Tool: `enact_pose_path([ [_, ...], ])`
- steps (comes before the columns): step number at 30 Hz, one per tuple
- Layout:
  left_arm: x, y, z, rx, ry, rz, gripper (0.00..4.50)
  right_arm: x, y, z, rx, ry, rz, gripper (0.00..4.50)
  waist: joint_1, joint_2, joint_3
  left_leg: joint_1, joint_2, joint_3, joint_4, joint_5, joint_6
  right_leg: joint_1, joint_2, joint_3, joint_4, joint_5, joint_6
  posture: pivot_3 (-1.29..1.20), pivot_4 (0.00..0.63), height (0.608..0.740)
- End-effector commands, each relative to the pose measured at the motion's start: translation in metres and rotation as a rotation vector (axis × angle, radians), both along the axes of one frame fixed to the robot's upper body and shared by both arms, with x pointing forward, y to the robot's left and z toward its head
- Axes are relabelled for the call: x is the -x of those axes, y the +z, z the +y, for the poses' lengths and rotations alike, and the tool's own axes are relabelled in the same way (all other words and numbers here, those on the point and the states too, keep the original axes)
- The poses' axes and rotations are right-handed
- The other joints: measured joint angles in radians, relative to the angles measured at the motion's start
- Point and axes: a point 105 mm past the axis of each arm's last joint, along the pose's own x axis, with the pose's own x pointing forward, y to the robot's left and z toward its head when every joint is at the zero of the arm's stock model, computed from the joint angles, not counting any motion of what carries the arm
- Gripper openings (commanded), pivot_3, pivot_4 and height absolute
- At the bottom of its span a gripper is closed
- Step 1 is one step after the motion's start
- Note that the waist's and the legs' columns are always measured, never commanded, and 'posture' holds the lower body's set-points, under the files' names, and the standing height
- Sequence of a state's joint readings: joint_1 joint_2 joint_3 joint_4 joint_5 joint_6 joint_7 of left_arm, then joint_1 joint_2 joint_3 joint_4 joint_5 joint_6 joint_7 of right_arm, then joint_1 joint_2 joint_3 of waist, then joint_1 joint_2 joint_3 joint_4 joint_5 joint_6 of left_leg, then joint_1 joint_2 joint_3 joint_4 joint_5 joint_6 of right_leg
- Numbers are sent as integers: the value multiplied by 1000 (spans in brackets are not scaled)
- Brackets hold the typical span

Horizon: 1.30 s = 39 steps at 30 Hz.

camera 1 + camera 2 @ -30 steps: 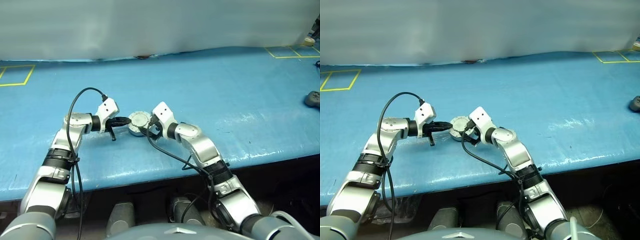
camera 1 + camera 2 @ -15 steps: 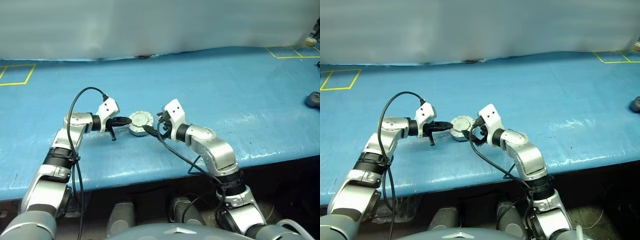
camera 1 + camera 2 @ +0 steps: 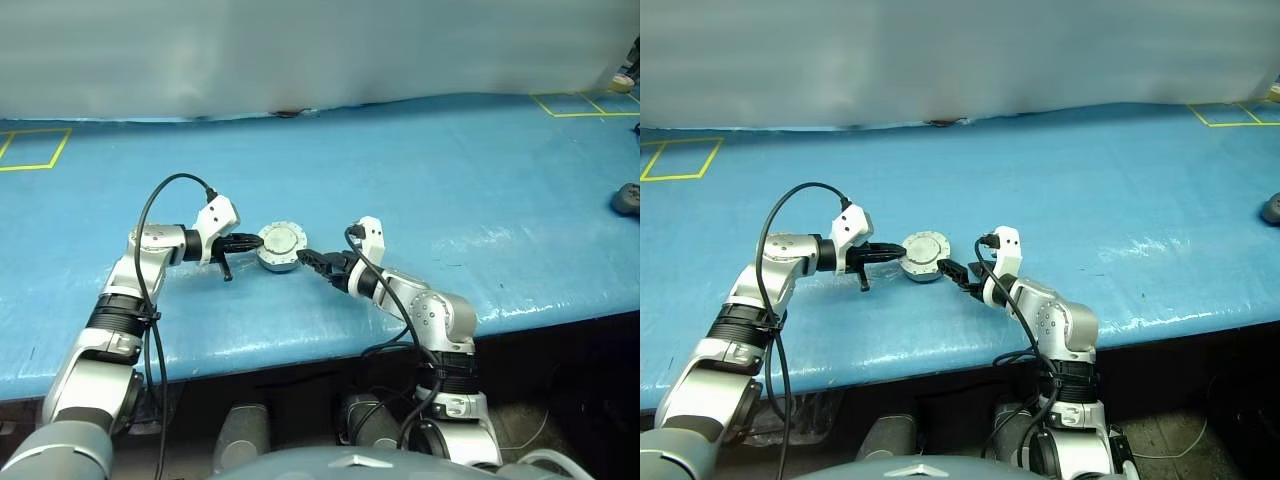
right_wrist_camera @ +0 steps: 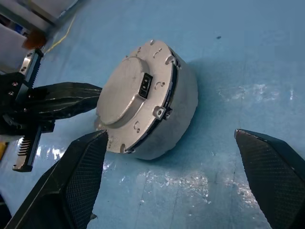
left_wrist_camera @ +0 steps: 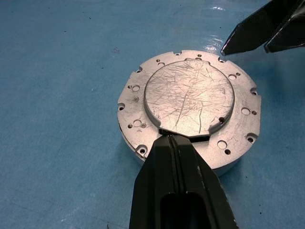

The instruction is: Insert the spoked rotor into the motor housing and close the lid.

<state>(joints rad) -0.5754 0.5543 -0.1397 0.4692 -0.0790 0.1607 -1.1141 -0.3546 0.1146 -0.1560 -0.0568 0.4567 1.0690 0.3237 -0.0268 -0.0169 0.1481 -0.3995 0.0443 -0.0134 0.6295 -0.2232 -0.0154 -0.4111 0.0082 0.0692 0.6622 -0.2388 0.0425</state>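
The motor housing (image 3: 279,258) sits on the blue table (image 3: 450,190) with the lid (image 5: 189,95) lying flat on top, its plain scratched face up. The spoked rotor is hidden. My left gripper (image 3: 255,241) is shut, and its tips (image 5: 172,143) rest at the lid's raised circle on the housing's left side. My right gripper (image 3: 308,258) stands open just right of the housing, clear of it. Its fingers (image 4: 81,176) spread narrower than the housing (image 4: 183,105). The left gripper (image 4: 62,102) also shows in the right wrist view, left of the housing.
A dark object (image 3: 626,198) lies at the table's far right edge. Yellow tape squares (image 3: 30,150) mark the far corners. The table's front edge (image 3: 300,345) runs close under both arms. A grey wall (image 3: 300,50) stands behind the table.
My right gripper rolled over and drew back to the right, away from the housing, while that arm's elbow dropped. The left gripper and the housing stayed put.
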Motion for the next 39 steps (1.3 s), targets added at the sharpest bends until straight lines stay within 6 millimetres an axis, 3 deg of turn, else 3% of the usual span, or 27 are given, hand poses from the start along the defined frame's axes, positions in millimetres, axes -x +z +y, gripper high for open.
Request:
enact_pose_path([
  [1,7,-14,-4,-35,-32,48,0,-6,9,7,-90,-8,12,4484,0,0,0,0,0,0,0,0,0,0,0,0,0,0,0,0,150,740],
  [7,9,-15,-2,-34,-24,53,0,-13,16,16,-318,-40,106,4484,-1,0,0,0,0,0,0,0,0,0,0,0,0,0,0,0,150,740],
  [13,10,-15,-2,-31,-22,54,0,-18,14,18,-417,-66,177,4484,-7,0,0,0,0,0,-1,0,0,0,0,0,-1,0,0,0,150,740],
  [29,12,-17,-1,-30,-18,60,0,-1,14,60,-507,78,302,4484,-11,0,0,0,0,0,-1,0,0,1,0,0,-1,0,1,0,150,740],
  [39,15,-17,3,-33,-7,65,0,-4,23,62,-629,90,299,4484,-13,0,0,0,1,0,-1,0,0,0,0,0,-1,0,1,0,150,740],
])
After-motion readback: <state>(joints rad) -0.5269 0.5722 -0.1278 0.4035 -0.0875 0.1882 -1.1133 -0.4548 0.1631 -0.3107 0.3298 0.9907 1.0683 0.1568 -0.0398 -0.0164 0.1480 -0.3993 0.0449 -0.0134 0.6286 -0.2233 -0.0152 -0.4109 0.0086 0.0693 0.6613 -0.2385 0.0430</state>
